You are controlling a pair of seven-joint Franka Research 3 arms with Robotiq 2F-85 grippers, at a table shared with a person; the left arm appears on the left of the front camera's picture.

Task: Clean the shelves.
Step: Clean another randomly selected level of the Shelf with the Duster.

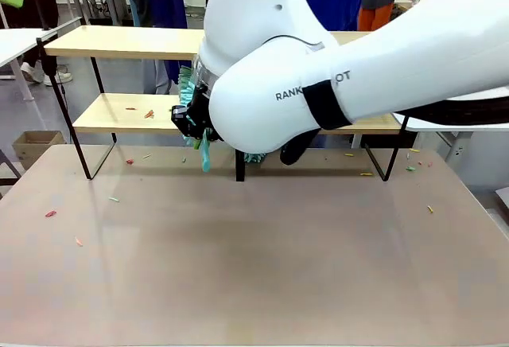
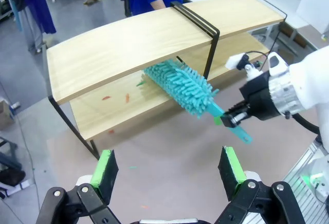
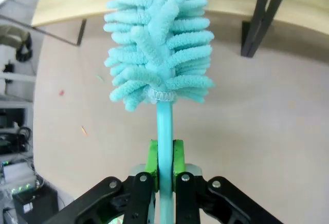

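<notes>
- shelves (image 1: 119, 42): wide two-tier rack at the far side of the surface (image 1: 238, 267), long axis running left-right across the front view.
- lower board (image 1: 111, 113), left half: a few orange scraps (image 1: 149, 114) lie on it, left of the duster and well apart from it. More bits are scattered on the surface in front.
- left gripper (image 2: 167, 167): released, green pads wide apart and nothing between them. It hovers over the surface, back from the shelves, the farther of the two from the boards.
- duster (image 2: 182, 85): teal fluffy head sits between upper board (image 2: 128, 44) and lower board, just beside the central upright (image 2: 208, 54). Can't tell whether it touches the lower board. Its long axis runs from the handle slantwise into the rack, crossing the board's length.
- right gripper (image 3: 164, 162): clenched on the duster's thin handle, head pointing away from it, in front of the shelves near the middle.
- key relation: the scraps lie leftward along the board from the head, so the next sweep likely goes sideways to the left with the right arm, head kept low.
- right of the upright: small bits on the surface near the frame's foot.
</notes>
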